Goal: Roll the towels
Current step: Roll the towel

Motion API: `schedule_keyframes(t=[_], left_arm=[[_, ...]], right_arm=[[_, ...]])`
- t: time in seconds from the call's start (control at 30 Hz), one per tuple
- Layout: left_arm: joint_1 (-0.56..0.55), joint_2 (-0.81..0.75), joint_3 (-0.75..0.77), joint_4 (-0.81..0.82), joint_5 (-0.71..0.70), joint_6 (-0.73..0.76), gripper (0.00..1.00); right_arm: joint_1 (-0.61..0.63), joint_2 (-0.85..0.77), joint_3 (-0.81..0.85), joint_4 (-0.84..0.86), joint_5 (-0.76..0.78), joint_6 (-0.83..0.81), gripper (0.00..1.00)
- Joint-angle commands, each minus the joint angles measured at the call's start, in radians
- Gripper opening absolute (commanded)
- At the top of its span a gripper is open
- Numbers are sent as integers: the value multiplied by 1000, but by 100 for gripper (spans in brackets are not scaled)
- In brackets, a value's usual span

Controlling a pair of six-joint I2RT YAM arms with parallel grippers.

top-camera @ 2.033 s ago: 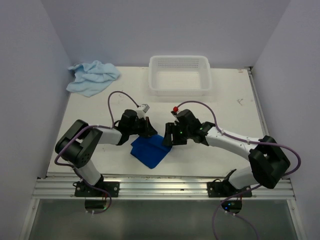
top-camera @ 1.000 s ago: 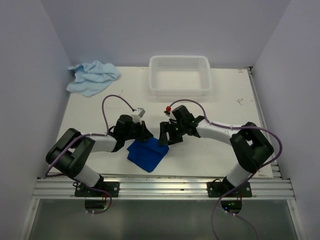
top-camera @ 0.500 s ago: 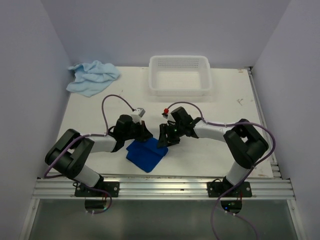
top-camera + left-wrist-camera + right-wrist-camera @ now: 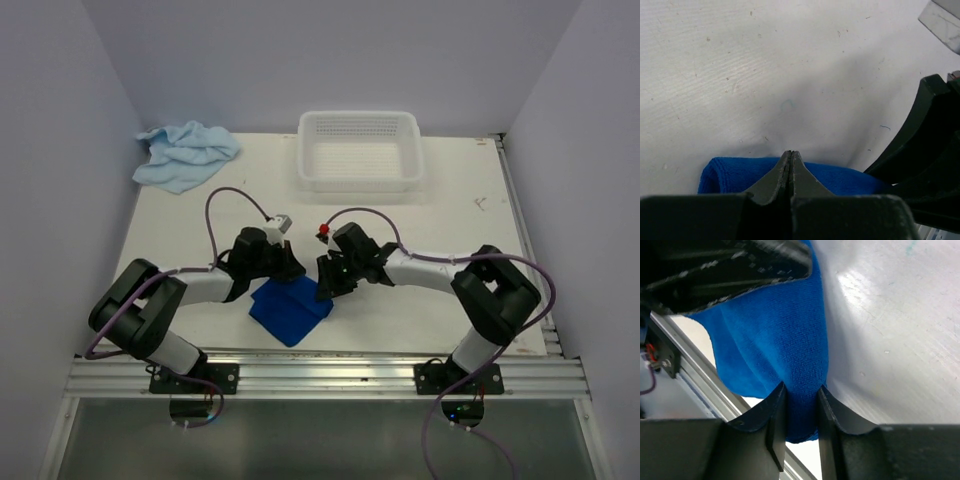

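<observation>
pinching dark blue towel (image 4: 775, 340) in right pincer (image 4: 800, 388)

A white perforated basket (image 4: 360, 150) stands upright at the far edge of the white counter (image 4: 470, 240), about midway across. A metal rail (image 4: 330, 375) runs along the counter's near edge, and pale lavender walls (image 4: 60, 150) close it in on three sides. Small dark scuffs (image 4: 481, 203) mark the counter right of the basket

Left wrist view: dark blue towel (image 4: 725, 175) mostly hidden behind left hand (image 4: 791, 156); pinched cloth not discernible.
</observation>
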Motion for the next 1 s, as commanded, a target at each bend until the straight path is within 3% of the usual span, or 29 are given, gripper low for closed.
schedule_keyframes(t=[0.0,0.47,0.97], left_arm=[[1,-12,55,-39,-45,23,0],[1,-84,242,-228,4,-82,0],[-10,-114,238,-194,50,-194,0]], right_arm=[[50,-74,22,-125,150,-65,26],[219,-188,67,-251,555,-82,0],[430,-108,134,-343,1144,-24,0]])
